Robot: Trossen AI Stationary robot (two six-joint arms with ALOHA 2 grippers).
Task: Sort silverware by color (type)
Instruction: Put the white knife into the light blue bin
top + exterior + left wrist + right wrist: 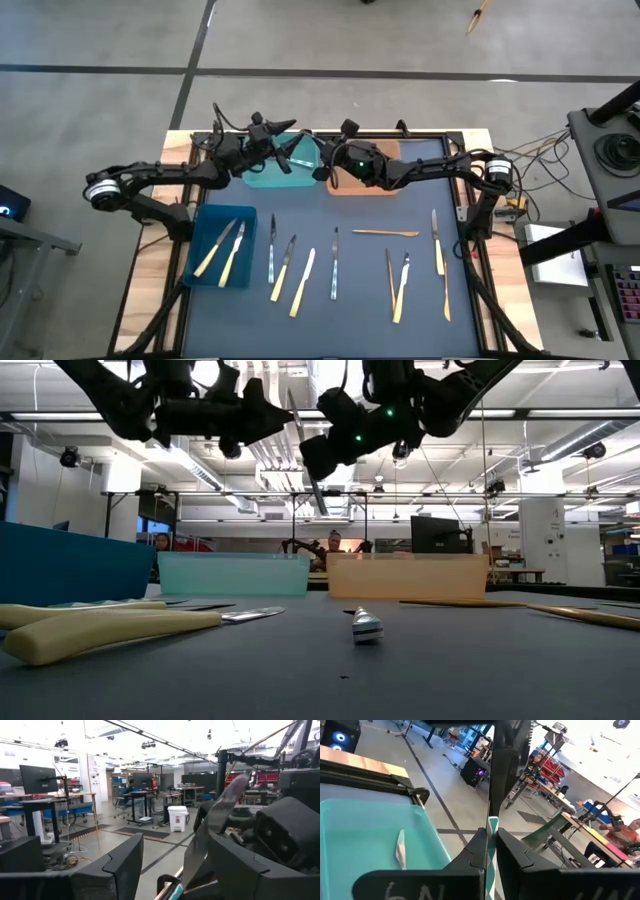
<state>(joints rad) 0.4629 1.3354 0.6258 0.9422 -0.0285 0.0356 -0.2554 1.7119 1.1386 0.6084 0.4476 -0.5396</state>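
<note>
High view: your right gripper is clenched on a grey knife over the teal bin, left gripper spread alongside, likely for a handover.

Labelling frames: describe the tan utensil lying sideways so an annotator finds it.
On the dark mat, just in front of the orange bin, lies a slim tan utensil. It alone lies crosswise; the other loose pieces on the mat run roughly front to back.
</note>
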